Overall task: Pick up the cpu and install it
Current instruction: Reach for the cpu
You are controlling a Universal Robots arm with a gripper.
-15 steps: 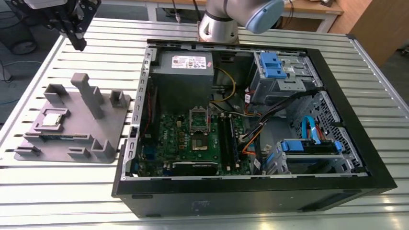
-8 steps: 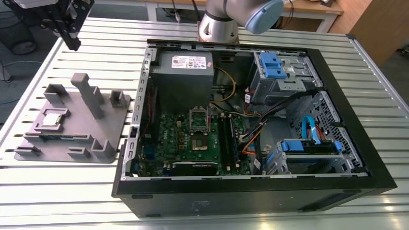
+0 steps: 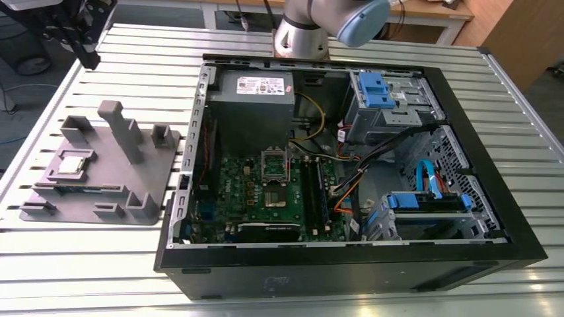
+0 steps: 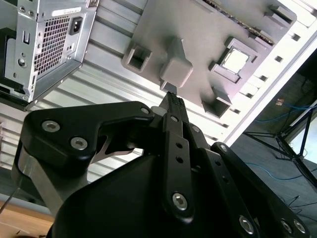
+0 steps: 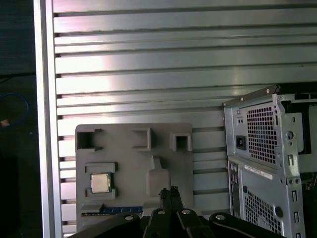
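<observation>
cpu point(image 5: 100, 183): small silver square, pale rim, sits in grey holder tray point(image 5: 129, 136) | gripper point(image 5: 168, 191): closed, empty | cpu apart from it, untouched

Arm point(image 3: 304, 30): thick round tube segments in smooth, matt silver-grey metal.
Joint cap point(image 3: 363, 23): a rounded light blue cover that closes the end of one grey joint.
Gripper point(image 4: 172, 98): mostly black and matt in both wrist views, built from flat link bars with rounded ends.
Jaws: two narrow black bars that lie side by side, each with small round holes along its length.
Screws point(image 4: 180, 200): silver round heads with a hexagon socket, one at each pivot of the links.
Side plate point(image 4: 33, 171): bare grey metal with a brushed look, beside the black shell.
</observation>
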